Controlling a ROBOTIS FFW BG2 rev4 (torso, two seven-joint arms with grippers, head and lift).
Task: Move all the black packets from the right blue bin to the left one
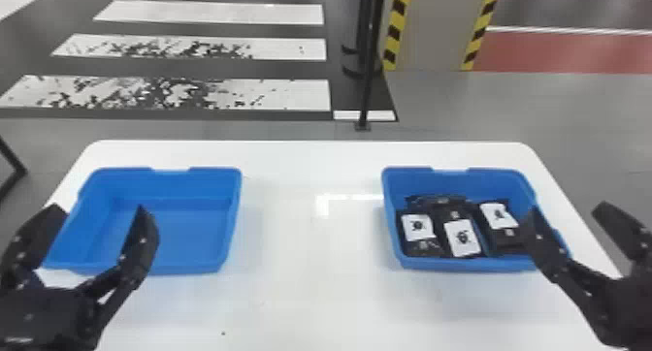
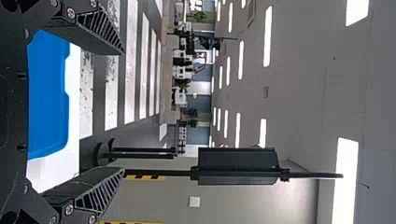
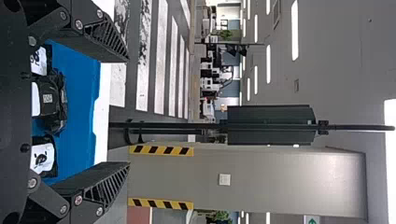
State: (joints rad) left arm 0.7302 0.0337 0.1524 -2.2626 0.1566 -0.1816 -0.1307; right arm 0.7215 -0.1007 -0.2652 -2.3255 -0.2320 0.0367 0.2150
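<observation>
- Head view: a white table (image 1: 310, 296) is shown with two blue bins, the left bin (image 1: 189, 233) at middle left and the right bin (image 1: 431, 180) at middle right.
- Black packets (image 1: 462, 236), some with white labels, are packed closely in the right bin; none is seen in the left bin.
- A finger could be caught on the right bin's near rim if the reach is made too low, and the bin could be pushed or tipped.
- Two packets could be pinched at once, or a neighbour dragged up, because they are crowded and overlapped.
- A poor grip could be had on a packet lying flat, and it could be dropped on the table, as the bins are set well apart.
- The right gripper (image 1: 567, 209) is held at the frame's right edge, fingers spread and empty; by it the right bin's near right corner is partly covered. The packets are placed to its left in the frame, with the rightmost nearest.
- The left gripper (image 1: 99, 209) is held at lower left, also spread and empty, by the left bin, well apart from the packets.
</observation>
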